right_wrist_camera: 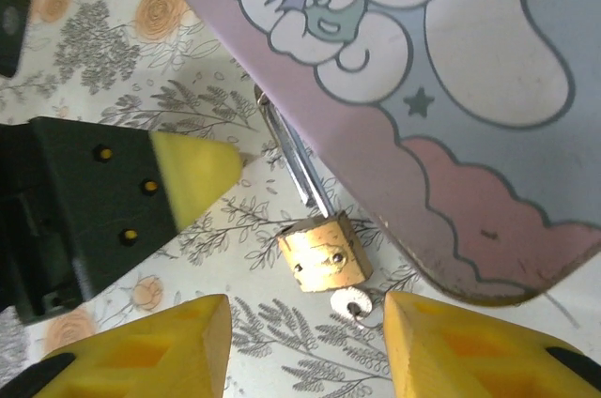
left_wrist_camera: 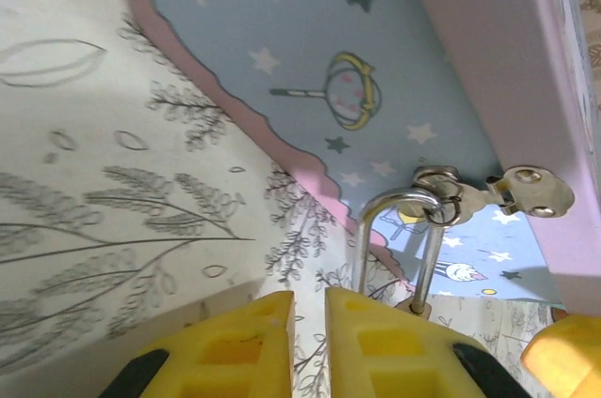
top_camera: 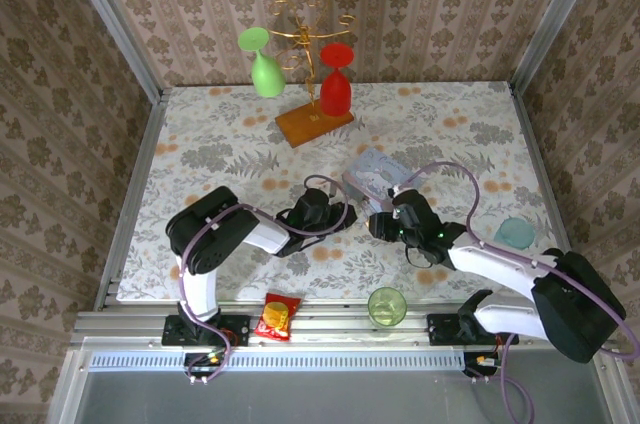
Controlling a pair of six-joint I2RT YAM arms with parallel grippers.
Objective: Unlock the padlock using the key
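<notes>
Flowery tablecloth (top_camera: 200, 144) under everything, busy patterned wallpaper on all sides. My landmark is the pale-blue tin (top_camera: 372, 172), lying about mid-table.

The padlock (right_wrist_camera: 322, 252) hangs off the tin's pink edge. Its silver shackle (left_wrist_camera: 394, 220) is looped through the tin's hasp (left_wrist_camera: 526, 190), and the brass body lies on the cloth just beside the tin's corner. A small silvery bit, the key (right_wrist_camera: 355, 302), pokes out of the end of the body that points away from the tin. Honestly can't tell whether the shackle is latched or popped.

My right gripper (right_wrist_camera: 305, 346) is spread wide on the padlock's far side from the tin, gripping nothing, with the key's head sitting in the gap. My left gripper (left_wrist_camera: 308, 342) is pinched nearly together with only a sliver between the fingers and nothing in there that I can see. Its tip is close to the shackle, on the side away from the tin.

Beyond the tin there's a glass rack (top_camera: 313, 124) with a green glass (top_camera: 265, 69) and a red glass (top_camera: 335, 84) hanging upside down. On my side of the tin, at the table edge, are a green cup (top_camera: 386, 306) and a red snack packet (top_camera: 277, 316).
</notes>
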